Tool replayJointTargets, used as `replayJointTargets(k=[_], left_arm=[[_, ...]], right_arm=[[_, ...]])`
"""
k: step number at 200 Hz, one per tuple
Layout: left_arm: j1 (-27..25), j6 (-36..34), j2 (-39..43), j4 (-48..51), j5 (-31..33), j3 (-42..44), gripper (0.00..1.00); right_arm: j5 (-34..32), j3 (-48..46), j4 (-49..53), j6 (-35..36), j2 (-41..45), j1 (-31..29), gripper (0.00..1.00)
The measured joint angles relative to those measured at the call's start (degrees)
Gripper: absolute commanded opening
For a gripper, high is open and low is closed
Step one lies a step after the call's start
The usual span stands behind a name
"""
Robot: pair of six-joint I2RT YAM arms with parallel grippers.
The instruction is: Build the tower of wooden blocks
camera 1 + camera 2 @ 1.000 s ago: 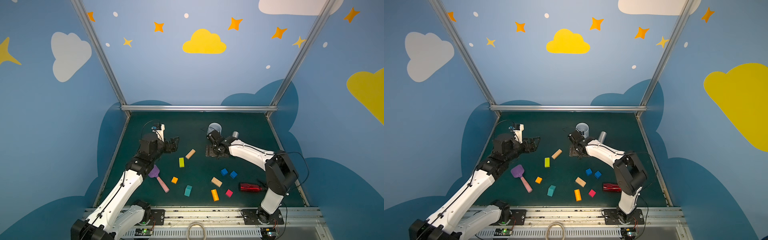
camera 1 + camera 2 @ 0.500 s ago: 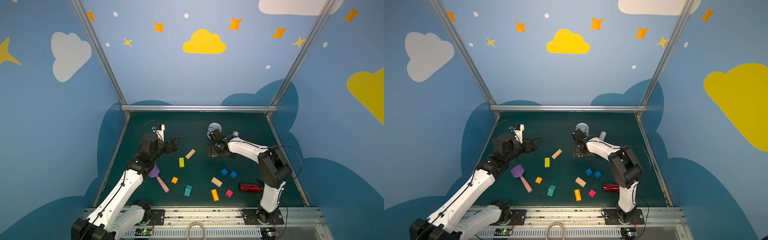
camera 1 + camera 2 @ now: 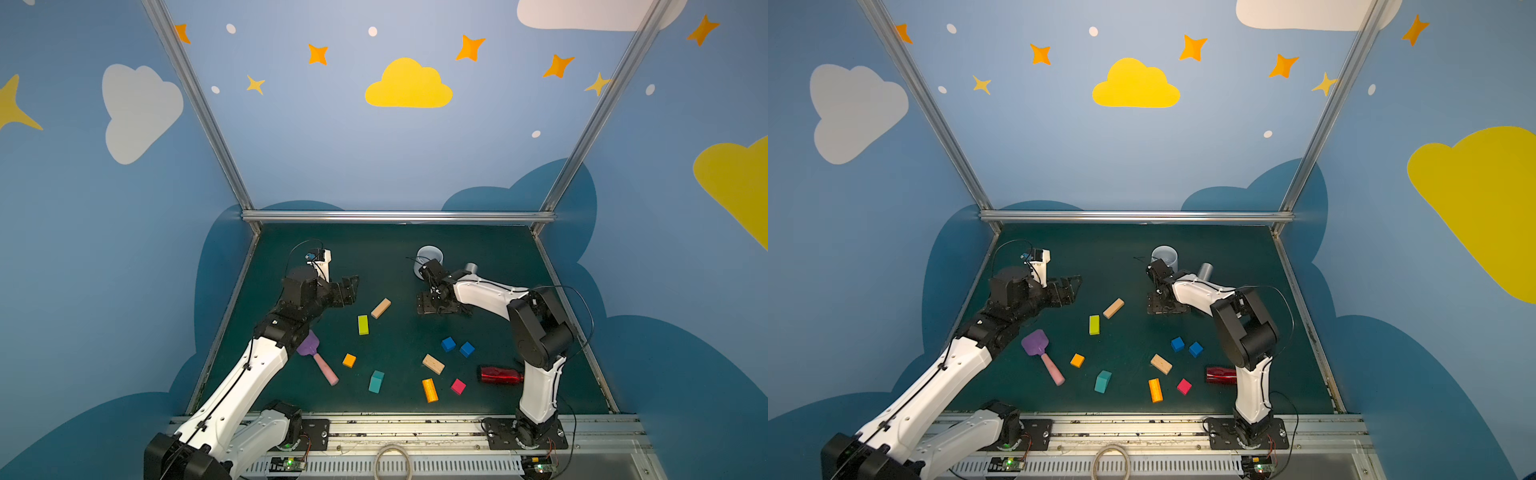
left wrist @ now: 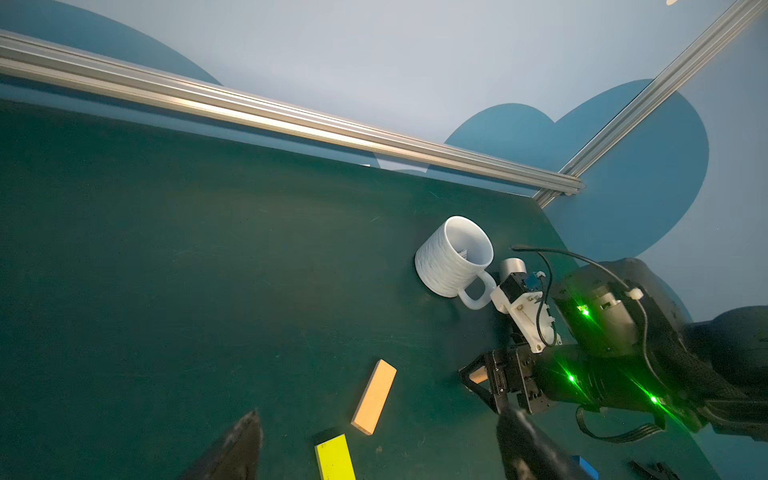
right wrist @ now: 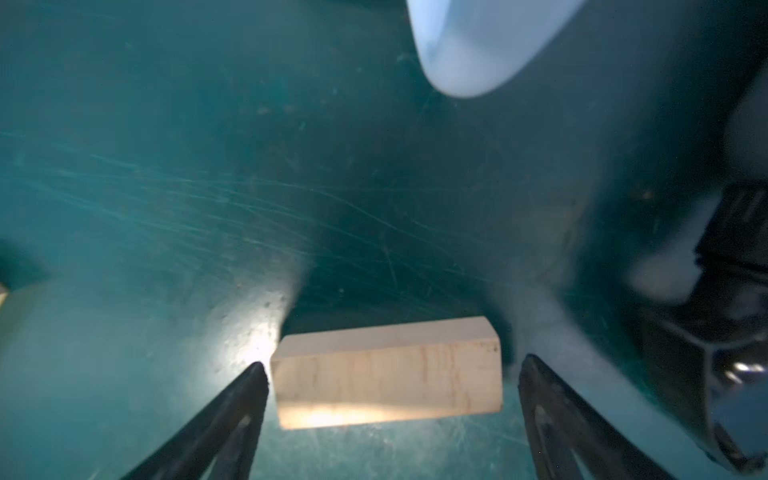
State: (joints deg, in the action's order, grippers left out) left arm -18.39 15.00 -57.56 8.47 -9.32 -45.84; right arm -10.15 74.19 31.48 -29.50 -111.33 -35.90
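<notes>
**Wood blocks** [image 3: 1160, 364]: ten counted, all loose and apart on the green desk [image 3: 374, 249]. No tower is begun.

- Middle tan bar [image 3: 381, 308], mid-desk, with the yellow-green bar [image 3: 363, 324] just beside it.
- Front tan bar [image 3: 433, 364], near the blue cubes [image 3: 448, 344], a pair side by side and not touching.
- Far tan bar [image 5: 386, 370], under the right arm, near the white mug [image 3: 429, 254].
- Orange bar [image 3: 429, 390] and pink cube [image 3: 458, 386], toward the front edge.
- Orange cube [image 3: 349, 360] and teal peaked piece [image 3: 376, 381], front left of centre.

**Not of the set:** the mug, the purple spatula [image 3: 318, 357] and the red bottle [image 3: 500, 375].

**Right end effector** [image 5: 392, 361]: released and low over the desk. Its fingers stand on either side of the far tan bar with a sliver of gap each side, and nothing is grasped.

**Left end effector** [image 3: 350, 287]: released and empty, held above the desk short of the middle tan bar.

**Handling (judged):**
- The blocks are light, stiff and unbreakable, and their faces are flat and smooth.
- A modest squeeze on two opposite flat faces at mid-length should hold a block level.
- The painted pieces may be more slippery than the bare wood.
- The teal piece is best taken by its straight sides, not its slopes.
- The tan bars suit the base. The far one looks ready to be closed on where it lies, though the mug close by leaves little room.
</notes>
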Motion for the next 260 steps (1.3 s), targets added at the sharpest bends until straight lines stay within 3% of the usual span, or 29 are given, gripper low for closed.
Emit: replayJointTargets(k=[25,116,260], left_arm=[[0.0,0.0,-0.4,0.0,0.0,0.0,0.88],[-0.1,0.0,-0.4,0.4,0.3,0.0,0.88],[-0.4,-0.2,0.4,0.8,0.8,0.0,0.88]], right_arm=[[0.2,0.2,0.0,0.0,-0.1,0.1,0.9],[-0.2,2.8,0.6,0.0,-1.7,-1.0,0.66],[0.7,12.3,6.3,-4.2,-6.8,-3.7,0.67]])
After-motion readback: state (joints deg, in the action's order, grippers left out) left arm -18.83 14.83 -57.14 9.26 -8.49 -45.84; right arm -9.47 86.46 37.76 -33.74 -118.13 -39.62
